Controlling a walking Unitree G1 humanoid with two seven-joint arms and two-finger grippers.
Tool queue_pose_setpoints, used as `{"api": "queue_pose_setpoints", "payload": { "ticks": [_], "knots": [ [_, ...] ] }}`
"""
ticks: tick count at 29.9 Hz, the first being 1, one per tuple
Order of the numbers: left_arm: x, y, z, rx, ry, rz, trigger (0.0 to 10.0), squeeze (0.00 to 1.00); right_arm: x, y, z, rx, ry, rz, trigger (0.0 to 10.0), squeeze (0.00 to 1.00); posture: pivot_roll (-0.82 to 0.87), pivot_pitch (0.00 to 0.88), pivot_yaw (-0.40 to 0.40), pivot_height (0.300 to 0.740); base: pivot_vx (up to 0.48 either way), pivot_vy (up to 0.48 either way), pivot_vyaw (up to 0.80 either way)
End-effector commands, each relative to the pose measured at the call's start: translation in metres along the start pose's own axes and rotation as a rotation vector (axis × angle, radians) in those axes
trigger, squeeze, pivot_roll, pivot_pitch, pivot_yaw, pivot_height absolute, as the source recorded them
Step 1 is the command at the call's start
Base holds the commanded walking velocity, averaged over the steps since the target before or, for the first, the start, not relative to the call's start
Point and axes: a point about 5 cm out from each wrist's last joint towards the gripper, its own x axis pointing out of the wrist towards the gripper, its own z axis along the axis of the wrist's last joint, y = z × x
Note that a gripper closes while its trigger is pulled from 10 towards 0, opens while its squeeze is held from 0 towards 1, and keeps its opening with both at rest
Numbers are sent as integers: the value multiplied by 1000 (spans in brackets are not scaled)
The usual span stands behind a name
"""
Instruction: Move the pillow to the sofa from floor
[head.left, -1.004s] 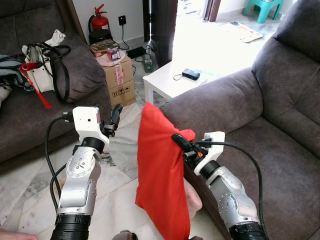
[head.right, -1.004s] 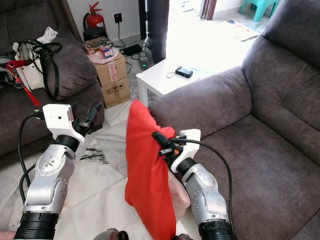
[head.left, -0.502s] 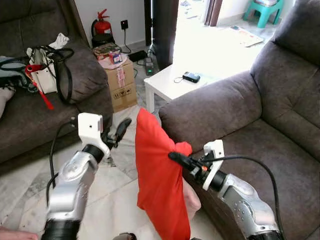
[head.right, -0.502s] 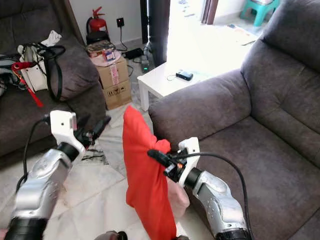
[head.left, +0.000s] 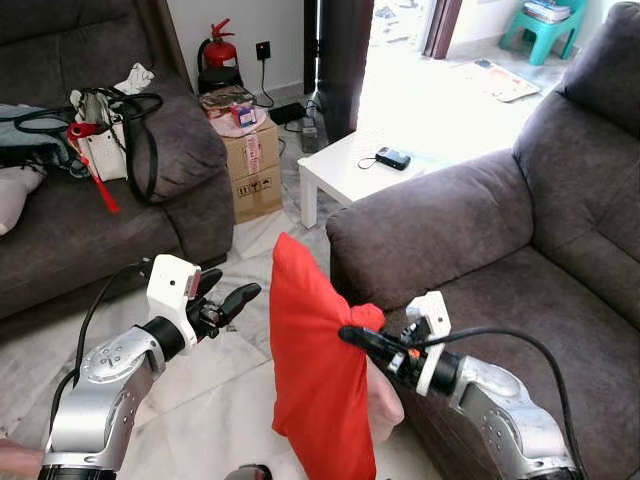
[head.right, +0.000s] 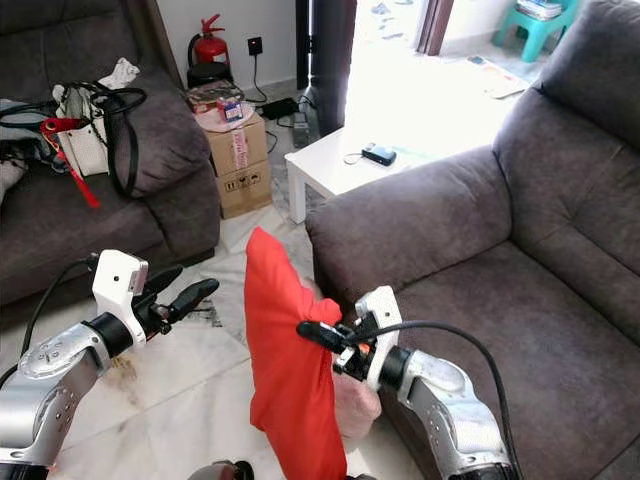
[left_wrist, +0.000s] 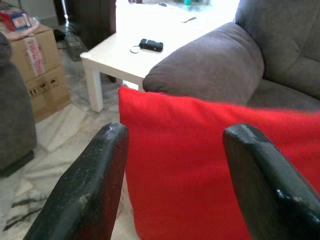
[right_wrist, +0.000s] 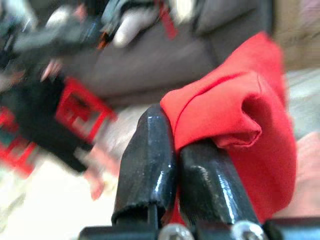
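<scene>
I'm seeing a pale marble floor (head.left: 215, 385) running betw. two grey sofas. Sitting on it: a white side table (head.left: 352, 168) by the near sofa's (head.left: 520, 260) armrest, w/ a small black device (head.left: 393, 158) lying on top. Also on the floor, a cardboard box (head.left: 255, 165) standing against the far sofa (head.left: 80, 235), carrying small items, and a red extinguisher (head.left: 218, 55) standing by the wall. A white handbag (head.left: 105, 145) w/ black straps is resting on the far sofa's seat.
</scene>
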Motion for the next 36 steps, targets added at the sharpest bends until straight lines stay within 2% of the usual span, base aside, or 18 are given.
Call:
{"api": "queue_pose_setpoints", "payload": {
  "ticks": [1, 2, 4, 6, 9, 12, 19, 36],
  "knots": [
    [3, 2, 4, -2, -29, 39, 10000, 0, 10, -5, 47, -97, -203, -77, 10000, 0, 76, 80, -43, 740, 0, 0, 0],
    [3, 2, 4, -2, -29, 39, 10000, 0, 10, -5, 47, -97, -203, -77, 10000, 0, 76, 80, -43, 740, 0, 0, 0],
    [6, 0, 6, -14, -66, 83, 10000, 0, 15, -10, 53, -100, -246, -163, 10000, 0, 74, 77, -42, 740, 0, 0, 0],
    [10, 1, 6, -40, -119, 180, 10000, 0, 18, -13, 51, -81, -282, -230, 10000, 0, 73, 71, -43, 740, 0, 0, 0],
    [12, 2, 7, -62, -149, 246, 10000, 0, 18, -14, 48, -73, -284, -250, 10000, 0, 74, 72, -43, 740, 0, 0, 0],
    [13, 2, 9, -124, -214, 328, 10000, 0, 18, -12, 41, -46, -283, -266, 10000, 0, 64, 72, -44, 740, 0, 0, 0],
    [16, -1, 10, -153, -241, 322, 10000, 0, 19, -12, 38, -44, -285, -283, 10000, 0, 61, 71, -43, 740, 0, 0, 0],
    [24, -12, 10, -185, -278, 306, 10000, 0, 19, -15, 36, -35, -292, -306, 10000, 0, 44, 49, -44, 740, -290, 0, 0]
  ]
}}
